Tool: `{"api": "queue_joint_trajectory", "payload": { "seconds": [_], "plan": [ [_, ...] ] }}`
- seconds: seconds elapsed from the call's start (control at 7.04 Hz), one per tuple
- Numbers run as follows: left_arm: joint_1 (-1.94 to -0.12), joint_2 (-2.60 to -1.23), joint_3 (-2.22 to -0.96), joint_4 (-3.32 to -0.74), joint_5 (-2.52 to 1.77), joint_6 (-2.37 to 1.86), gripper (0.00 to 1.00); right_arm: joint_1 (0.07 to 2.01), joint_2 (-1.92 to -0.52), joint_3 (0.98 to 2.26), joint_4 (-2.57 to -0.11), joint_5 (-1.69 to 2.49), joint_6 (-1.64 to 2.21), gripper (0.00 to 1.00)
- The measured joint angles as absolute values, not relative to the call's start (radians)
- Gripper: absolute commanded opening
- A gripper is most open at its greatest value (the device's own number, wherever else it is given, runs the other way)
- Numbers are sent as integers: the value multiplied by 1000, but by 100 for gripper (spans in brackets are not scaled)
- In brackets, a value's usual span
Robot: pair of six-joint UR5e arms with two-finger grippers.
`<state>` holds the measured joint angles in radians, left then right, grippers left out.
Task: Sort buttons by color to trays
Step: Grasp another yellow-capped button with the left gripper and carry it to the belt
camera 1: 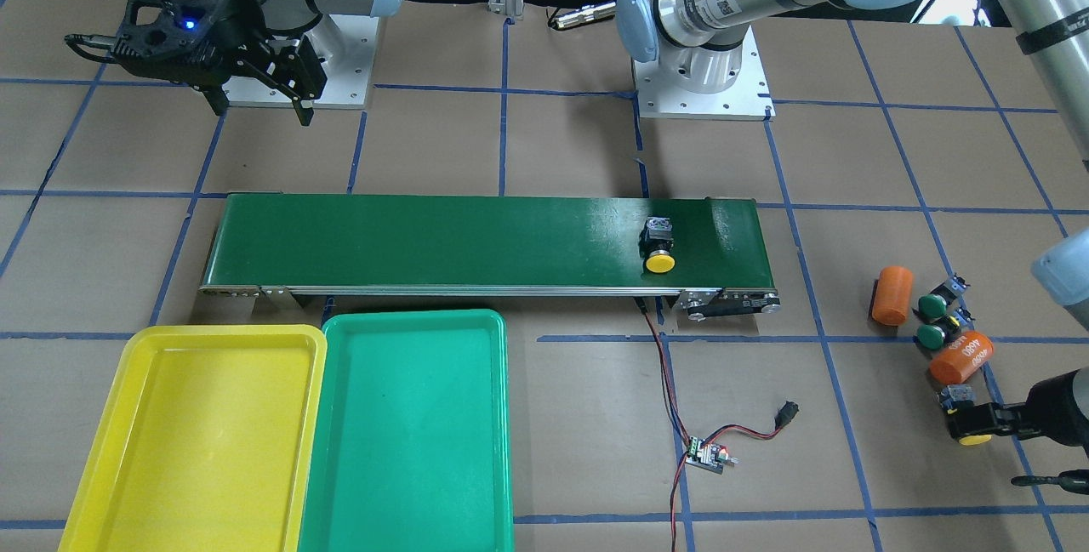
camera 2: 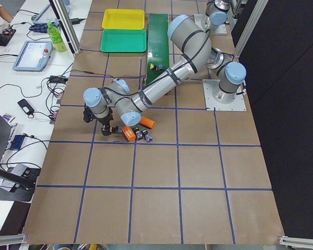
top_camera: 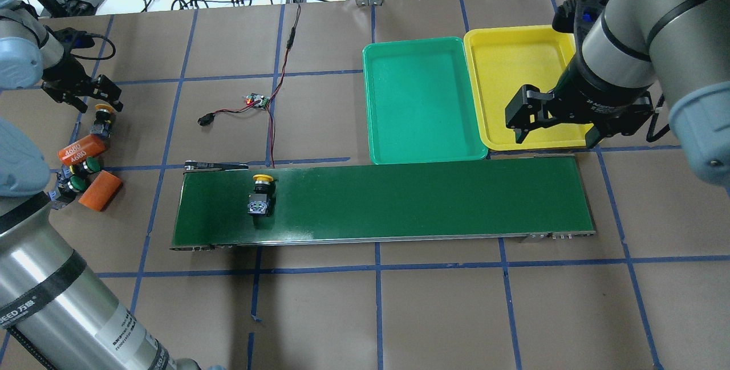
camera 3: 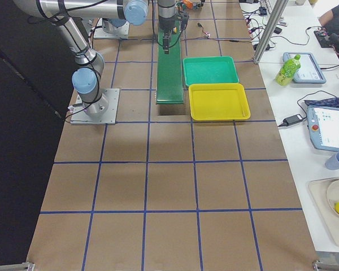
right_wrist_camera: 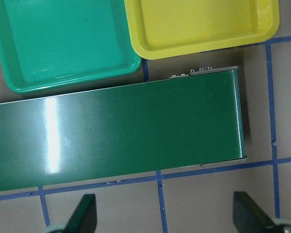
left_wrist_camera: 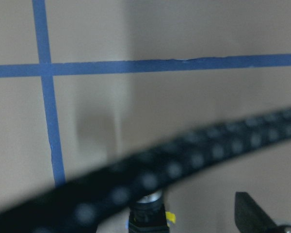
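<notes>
One yellow button (camera 1: pixel 659 250) lies on its side on the conveyor belt (camera 1: pixel 425 237), near the belt's end on my left (top_camera: pixel 261 193). A second yellow button (camera 1: pixel 972 438) lies on the table by two green buttons (camera 1: pixel 933 307) (camera 1: pixel 932 336). My left gripper (camera 1: pixel 991 441) hangs low over that second yellow button (top_camera: pixel 102 110). In the left wrist view one finger (left_wrist_camera: pixel 252 218) stands apart from the button (left_wrist_camera: pixel 148 213), so the gripper looks open. My right gripper (top_camera: pixel 556 130) is open and empty above the belt's other end. The yellow tray (top_camera: pixel 513 73) and the green tray (top_camera: pixel 422 96) hold nothing.
Two orange cylinders (camera 1: pixel 892 294) (camera 1: pixel 961 356), one marked 4680, lie among the green buttons. A small controller board (camera 1: pixel 706 454) with red and black wires lies beyond the belt. A blurred black cable (left_wrist_camera: pixel 150 179) crosses the left wrist view.
</notes>
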<state>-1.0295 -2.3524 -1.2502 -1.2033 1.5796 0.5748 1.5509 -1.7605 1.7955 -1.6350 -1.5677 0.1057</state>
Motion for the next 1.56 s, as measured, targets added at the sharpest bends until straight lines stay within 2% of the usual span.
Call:
{"api": "queue_joint_trajectory", "payload": {
  "seconds": [0.14,0.28,0.43,0.85,1.14,1.28,1.56],
  "plan": [
    [-1020,-2353,-1275,-1202,1580,576,55,1551,-1761,1797,-1636,-1568,106,100],
    [-1009,-2347,-1289,-1205,1582,578,11,1551,-1761,1798,-1636,-1568,107,100],
    [-1002,-2338,-1297,-1211,1586,578,0,1551,-1761,1799,-1638,-1568,107,100],
    [-1026,-2284,-1309,-1260,1587,535,0,1551,-1762,1799,-1643,-1578,105,100],
    [-1144,-2182,-1334,-1345,1578,403,0,1552,-1763,1800,-1641,-1579,104,100],
    [-1199,-2100,-1392,-1389,1566,359,0,1552,-1764,1800,-1640,-1581,104,100],
    [-1286,-1882,-1615,-1406,1535,276,0,1552,-1763,1801,-1640,-1582,104,100]
  ]
}}
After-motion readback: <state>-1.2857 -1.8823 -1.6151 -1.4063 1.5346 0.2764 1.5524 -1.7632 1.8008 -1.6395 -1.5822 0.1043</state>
